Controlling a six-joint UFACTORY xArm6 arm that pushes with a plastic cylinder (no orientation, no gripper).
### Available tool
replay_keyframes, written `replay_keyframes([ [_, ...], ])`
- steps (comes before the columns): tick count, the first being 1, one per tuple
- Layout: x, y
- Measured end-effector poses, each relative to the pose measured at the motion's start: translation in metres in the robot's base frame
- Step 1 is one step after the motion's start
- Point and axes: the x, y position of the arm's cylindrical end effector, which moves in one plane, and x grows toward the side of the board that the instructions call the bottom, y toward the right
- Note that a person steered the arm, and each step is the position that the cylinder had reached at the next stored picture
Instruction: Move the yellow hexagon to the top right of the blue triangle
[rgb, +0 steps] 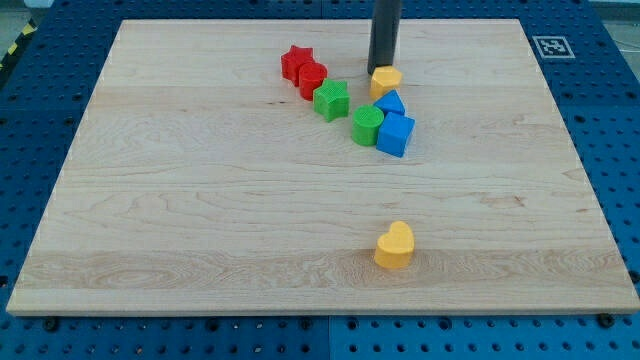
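Starting from the view's bottom, a yellow heart (395, 246) is seen alone on the wooden board (200, 220), well apart from everything else. Farther up, a cluster is met: a blue cube (396, 134) with a green cylinder (367, 125) touching it on the view's left, the blue triangle (391, 103) just above the cube, and a green star (332, 100) to the view's left of that. Beyond these, a red cylinder (312, 78) and a red star (296, 61) are pressed together.

The yellow hexagon (386, 81) is found at the top edge of the blue triangle, touching or nearly touching it, slightly to its left. My tip (381, 70) is placed directly behind the hexagon, at its upper-left side, in contact or just short of it. No jaws are fitted, so nothing is clamped.

The pushing step is judged to be under way but unfinished: the hexagon is above the triangle, not yet to its upper right. A sideways nudge toward the view's right is called for, with the triangle left undisturbed.

The rod's upper part is cut off by the frame, and the exact contact at the tip is hidden behind the hexagon.
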Motion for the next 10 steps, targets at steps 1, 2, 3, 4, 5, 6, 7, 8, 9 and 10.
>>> replay_keyframes([
  [1, 0.014, 0.002],
  [2, -0.007, 0.002],
  [3, -0.022, -0.005],
  [4, -0.020, -0.006],
  [5, -0.006, -0.013],
  [6, 0.010, -0.018],
  [7, 0.017, -0.036],
  [8, 0.024, -0.047],
  [9, 0.028, -0.043],
  [10, 0.028, -0.028],
])
